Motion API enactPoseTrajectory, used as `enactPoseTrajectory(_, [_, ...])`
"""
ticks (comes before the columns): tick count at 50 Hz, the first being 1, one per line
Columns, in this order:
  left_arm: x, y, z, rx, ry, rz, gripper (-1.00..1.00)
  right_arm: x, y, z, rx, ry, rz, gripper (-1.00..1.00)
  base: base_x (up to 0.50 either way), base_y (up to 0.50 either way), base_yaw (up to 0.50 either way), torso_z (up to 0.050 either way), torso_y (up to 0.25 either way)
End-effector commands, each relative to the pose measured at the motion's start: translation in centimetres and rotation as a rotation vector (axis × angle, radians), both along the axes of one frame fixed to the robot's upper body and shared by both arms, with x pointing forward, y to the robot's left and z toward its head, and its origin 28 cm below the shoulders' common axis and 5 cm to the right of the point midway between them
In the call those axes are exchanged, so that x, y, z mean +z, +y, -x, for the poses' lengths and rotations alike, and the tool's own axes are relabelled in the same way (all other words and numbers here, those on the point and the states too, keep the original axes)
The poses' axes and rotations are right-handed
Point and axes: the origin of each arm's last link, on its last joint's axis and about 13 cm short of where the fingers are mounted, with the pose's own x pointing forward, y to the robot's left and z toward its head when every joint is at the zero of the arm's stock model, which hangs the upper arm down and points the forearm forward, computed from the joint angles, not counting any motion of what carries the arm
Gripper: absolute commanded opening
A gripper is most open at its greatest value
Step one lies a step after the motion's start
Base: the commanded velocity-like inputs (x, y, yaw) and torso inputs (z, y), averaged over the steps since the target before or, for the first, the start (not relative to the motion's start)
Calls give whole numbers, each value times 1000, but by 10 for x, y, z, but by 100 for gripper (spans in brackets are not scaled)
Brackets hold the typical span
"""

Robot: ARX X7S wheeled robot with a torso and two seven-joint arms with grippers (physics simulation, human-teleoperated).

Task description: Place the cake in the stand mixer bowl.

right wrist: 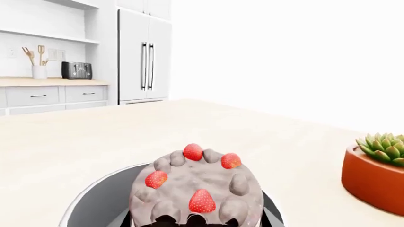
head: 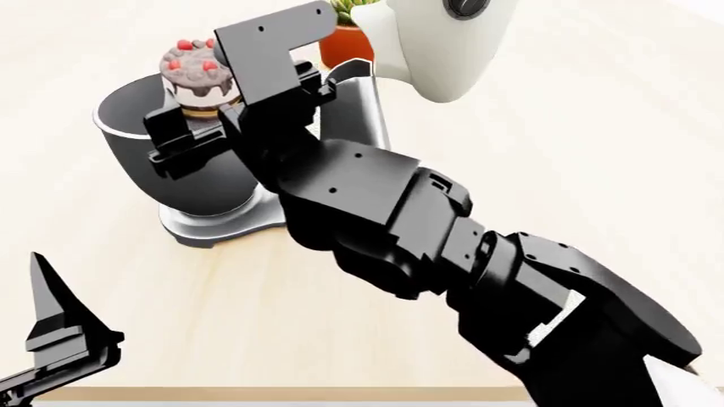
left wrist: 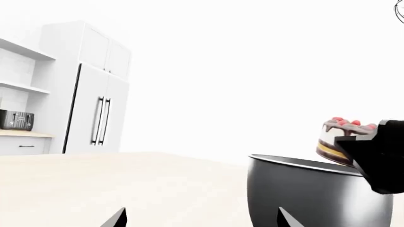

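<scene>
Right end effector (head: 192, 136): clamped on the cake, fingers at its sides, held above the bowl opening.
Cake (head: 200, 75): in the air over the stand mixer bowl (head: 130, 119), near the bowl's rim, not yet inside.
Bowl: on the silver mixer base (head: 215, 227), toward the far left of the surface (head: 565, 153).
Progress: pick and carry done; lowering and release left.
Left end effector (head: 46, 339): near front edge, fingers apart, empty.
Plant pot (right wrist: 372, 177): behind the mixer.
</scene>
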Motion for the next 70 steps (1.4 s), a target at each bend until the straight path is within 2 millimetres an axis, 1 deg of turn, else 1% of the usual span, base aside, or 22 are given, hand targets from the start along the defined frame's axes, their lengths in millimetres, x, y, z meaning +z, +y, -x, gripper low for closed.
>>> enactPoseTrajectory(1, [0,0,1,0,0,2,100,1,3,-7,-21,-23,9,-100,0,0,0,0,0])
enactPoseTrajectory(5, [0,0,1,-1,-2,1,100,2,4,-11,-27,-29,10,-100,0,0,1,0,0])
enactPoseTrajectory(6, [0,0,1,-1,-2,0,100,-2,4,-12,-32,-32,12,-100,0,0,0,0,0])
enactPoseTrajectory(9, [1,0,1,-2,-2,2,100,-3,3,-18,-42,-42,15,-100,0,0,0,0,0])
enactPoseTrajectory(10, [1,0,1,-1,-2,0,100,1,2,-20,-44,-44,14,-100,0,0,0,0,0])
enactPoseTrajectory(13, [1,0,1,-2,-3,3,100,0,0,-24,-51,-40,18,-100,0,0,0,0,0])
enactPoseTrajectory(24, [0,1,1,-3,0,4,100,-5,-2,-26,-39,-23,11,-100,1,1,0,0,0])
enactPoseTrajectory(29, [1,1,2,-1,-1,7,100,-12,-5,-30,-47,-12,40,-100,2,1,1,0,0])
enactPoseTrajectory(40, [0,2,2,0,2,11,100,-8,-8,-34,-54,-32,61,-100,2,2,1,0,0])
enactPoseTrajectory(47, [1,3,1,2,-1,15,100,-21,-13,-39,-63,1,86,-100,6,3,2,0,0])
enactPoseTrajectory(61, [0,3,0,1,1,17,100,-25,-12,-37,-18,38,87,-100,4,4,4,0,0])
enactPoseTrajectory(63, [0,3,0,1,0,17,100,-25,-10,-35,23,54,93,-100,6,4,4,0,0])
enactPoseTrajectory(64, [0,3,0,0,2,18,100,-25,-9,-32,42,46,96,100,0,0,3,0,0])
enactPoseTrajectory(70, [1,3,1,0,1,17,100,-26,-8,-32,46,50,98,100,0,0,0,0,0])
